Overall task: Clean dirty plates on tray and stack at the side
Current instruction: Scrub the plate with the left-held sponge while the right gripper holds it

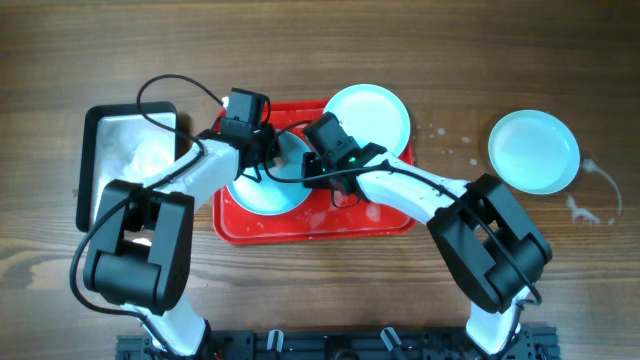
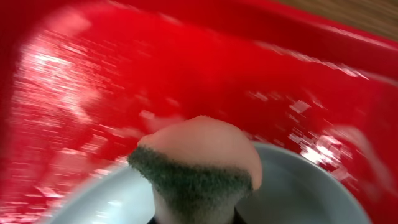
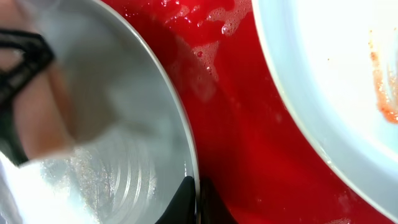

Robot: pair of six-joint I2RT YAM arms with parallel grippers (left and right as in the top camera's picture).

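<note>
The red tray [image 1: 300, 222] lies at the table's middle. One light-blue plate [image 1: 262, 192] sits in its left half, soapy inside [image 3: 112, 155]. My right gripper [image 3: 198, 202] is shut on this plate's rim, one finger inside and one outside. My left gripper [image 1: 262, 150] is shut on a tan sponge with a dark green scrub side [image 2: 199, 163], held over that plate [image 2: 298, 193]. A second plate [image 1: 368, 118] rests on the tray's back right and shows a red smear [image 3: 382, 87]. A third plate [image 1: 533, 150] lies on the table at the far right.
A silver metal pan with a black rim [image 1: 130, 160] holding suds stands left of the tray. Water drops and foam spots lie on the wood near the right plate [image 1: 585, 205]. The tray floor is wet with foam [image 3: 217, 18].
</note>
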